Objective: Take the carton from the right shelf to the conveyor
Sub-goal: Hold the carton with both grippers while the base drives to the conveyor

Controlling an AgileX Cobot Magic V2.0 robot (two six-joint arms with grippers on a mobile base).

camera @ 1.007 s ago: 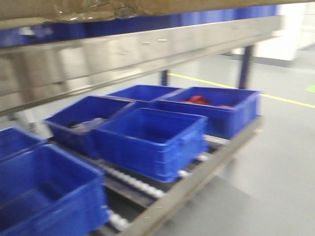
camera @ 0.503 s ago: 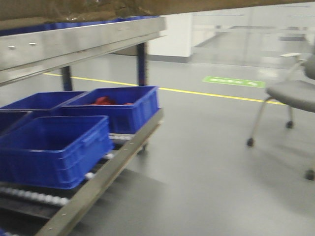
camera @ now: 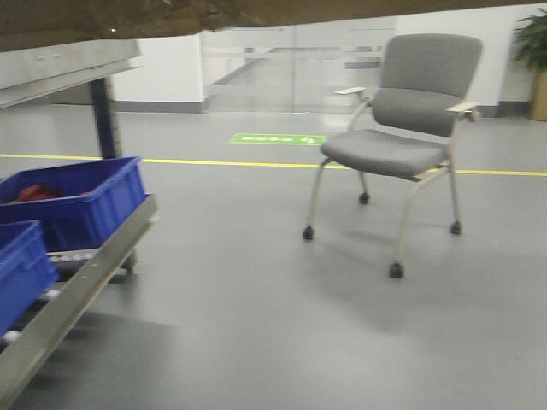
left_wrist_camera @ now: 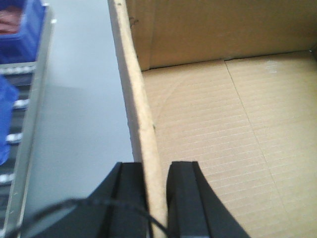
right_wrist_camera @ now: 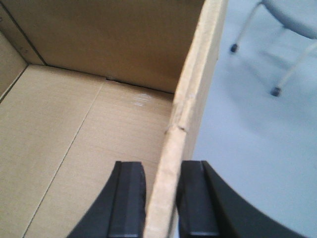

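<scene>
Clamping corrugated carton (left_wrist_camera: pixel 237 148) walls, blocky, seemingly matte fingers (left_wrist_camera: pixel 182 198)

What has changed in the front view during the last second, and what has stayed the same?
The view has swung to the right: the shelf and the blue bins slid to the left edge, and a grey chair came into sight. The carton stays along the top of the view. In the wrist views, the left gripper and the right gripper each pinch a carton wall.

The carton (camera: pixel 256 10) is cropped at top; the green floor sign (camera: pixel 278 138) is illegible.
</scene>
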